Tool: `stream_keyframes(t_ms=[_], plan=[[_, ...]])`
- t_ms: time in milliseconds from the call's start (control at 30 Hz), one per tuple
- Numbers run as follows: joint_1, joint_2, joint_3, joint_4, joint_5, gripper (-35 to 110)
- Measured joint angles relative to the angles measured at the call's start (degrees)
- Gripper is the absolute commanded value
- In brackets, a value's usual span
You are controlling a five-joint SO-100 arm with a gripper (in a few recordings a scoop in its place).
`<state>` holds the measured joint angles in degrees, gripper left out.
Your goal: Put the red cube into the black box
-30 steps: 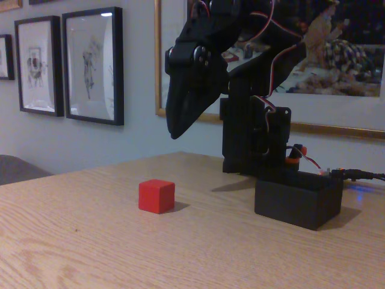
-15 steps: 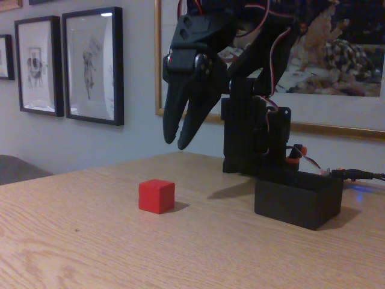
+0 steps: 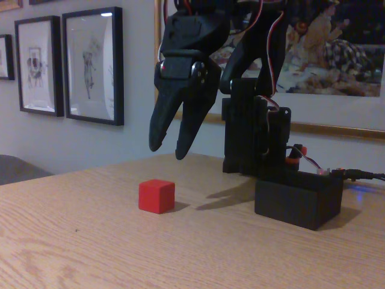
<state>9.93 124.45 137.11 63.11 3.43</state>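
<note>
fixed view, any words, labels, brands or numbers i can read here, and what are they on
None can be read.
The red cube has plain faces, no marking.
The black box shows a bare dark wall, no label.
The gripper, hanging open above the cube, and the arm carry no legible print.
The framed pictures on the wall hold drawings and a painting; any captions or signatures are too small and blurred to read.

Hand open above red cube; black box at right
</note>
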Motion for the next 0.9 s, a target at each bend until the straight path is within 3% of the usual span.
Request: stream_keyframes(t_ms=[900], plan=[[-1.5, -23.5, -6.3, -8.5, 0.9, 25]])
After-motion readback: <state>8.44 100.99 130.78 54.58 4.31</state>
